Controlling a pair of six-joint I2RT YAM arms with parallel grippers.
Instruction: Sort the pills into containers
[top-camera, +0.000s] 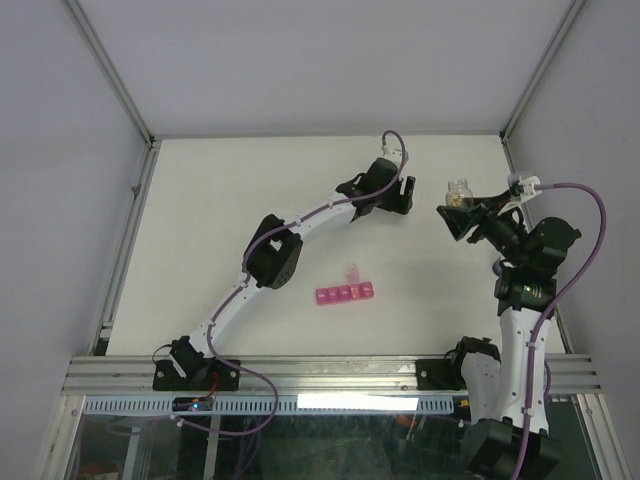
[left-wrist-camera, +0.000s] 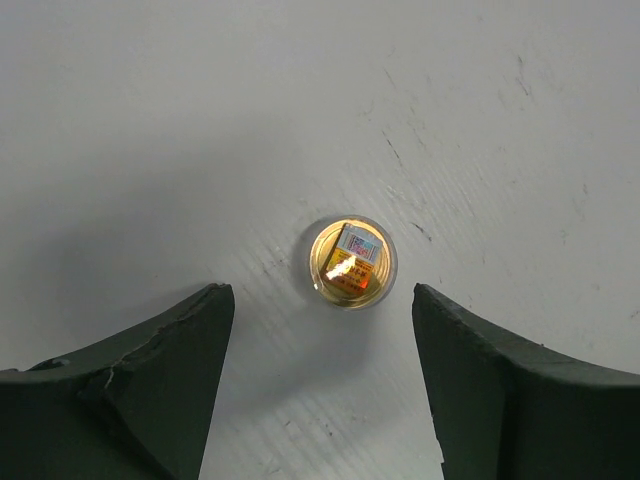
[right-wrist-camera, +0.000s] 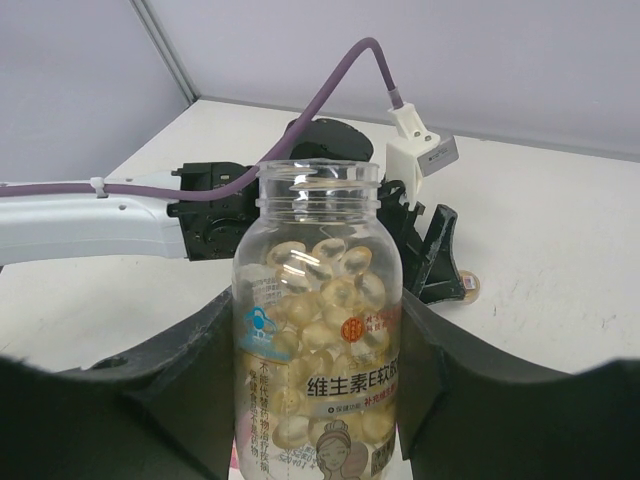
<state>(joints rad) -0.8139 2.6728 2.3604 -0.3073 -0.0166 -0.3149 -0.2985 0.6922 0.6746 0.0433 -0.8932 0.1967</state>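
From above, your white table (top-camera: 200, 250) sits between grey walls. The magenta strip (top-camera: 345, 294) lies near its middle, well apart from both arms, with one lid apparently raised. Your left gripper (top-camera: 397, 195) is at the far side, and your right gripper (top-camera: 462, 215) holds the bottle (top-camera: 458, 188) near it.

In your left wrist view, the fingers (left-wrist-camera: 150, 380) stand wide. A round cap (left-wrist-camera: 350, 262) lies on the table just ahead of the tips, untouched.

In your right wrist view, the fingers (right-wrist-camera: 150, 400) clamp the uncapped bottle, which has yellow pills (right-wrist-camera: 320, 290) inside.
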